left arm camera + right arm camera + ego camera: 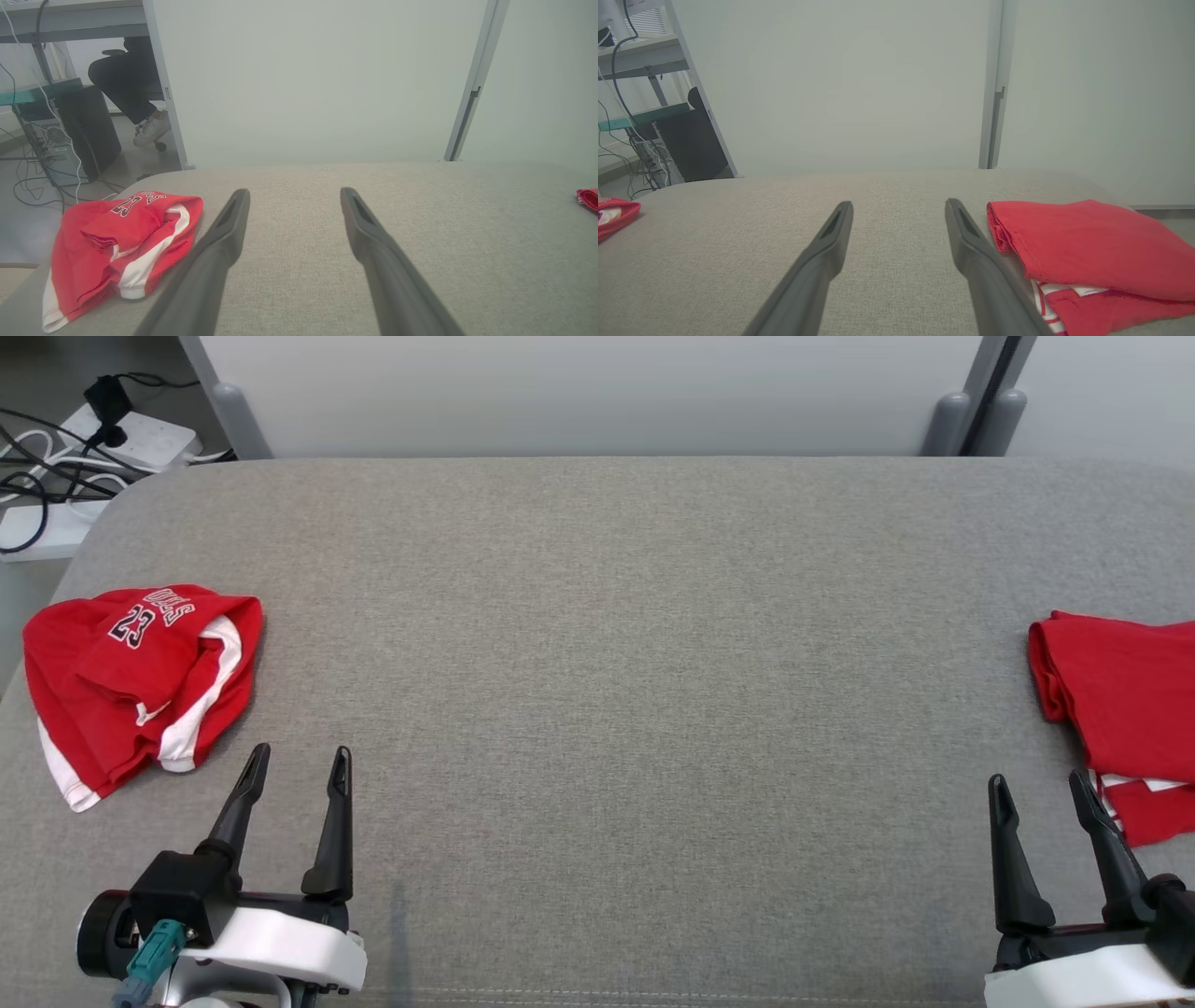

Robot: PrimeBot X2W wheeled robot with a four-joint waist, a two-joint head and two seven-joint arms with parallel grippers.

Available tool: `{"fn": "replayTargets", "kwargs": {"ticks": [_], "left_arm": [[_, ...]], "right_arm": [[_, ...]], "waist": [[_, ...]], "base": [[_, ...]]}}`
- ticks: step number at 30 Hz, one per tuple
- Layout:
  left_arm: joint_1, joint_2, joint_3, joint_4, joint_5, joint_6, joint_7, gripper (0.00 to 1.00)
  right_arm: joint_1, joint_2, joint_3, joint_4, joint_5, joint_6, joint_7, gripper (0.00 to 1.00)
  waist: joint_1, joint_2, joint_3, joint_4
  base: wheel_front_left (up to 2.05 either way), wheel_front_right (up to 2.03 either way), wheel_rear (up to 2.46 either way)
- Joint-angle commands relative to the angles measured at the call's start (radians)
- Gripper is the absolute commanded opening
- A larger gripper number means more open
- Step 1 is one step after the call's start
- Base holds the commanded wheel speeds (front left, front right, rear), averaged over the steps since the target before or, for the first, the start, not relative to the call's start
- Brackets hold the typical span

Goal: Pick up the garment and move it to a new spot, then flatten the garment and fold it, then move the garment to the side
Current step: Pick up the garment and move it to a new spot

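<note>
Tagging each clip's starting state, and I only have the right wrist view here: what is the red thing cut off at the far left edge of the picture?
Observer: A crumpled red jersey, white-striped, with the number 23 printed on it, lying on the grey surface.
Operator: Is the left end effector holding it?
Observer: No. The left end effector is open, beside the jersey and apart from it.
Operator: Anything on the floor nearby?
Observer: A white power strip with black cables plugged in, past that corner.

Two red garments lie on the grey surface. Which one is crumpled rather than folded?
The left garment, by the left tool: bunched in a heap, its number 23 showing. The right garment lies in flat, folded layers.
</note>
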Motion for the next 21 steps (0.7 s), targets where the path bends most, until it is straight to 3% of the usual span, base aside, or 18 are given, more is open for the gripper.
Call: {"fn": "replayTargets", "kwargs": {"ticks": [1,21], "left_arm": [[-0.026,0.020,0.033,-0.022,-0.004,0.010,-0.005,1.00],[0.008,-0.004,0.043,0.029,-0.043,0.027,-0.043,1.00]], "right_arm": [[-0.022,-0.011,0.022,-0.026,-0.006,0.000,-0.004,1.00],[-0.042,-0.011,0.070,-0.059,-0.036,0.000,0.051,1.00]], "waist": [[0.0000,0.0000,0.001,0.015],[0.0000,0.0000,-0.018,0.344]], "base": [[0.00,0.00,0.00],[0.00,0.00,0.00]]}}
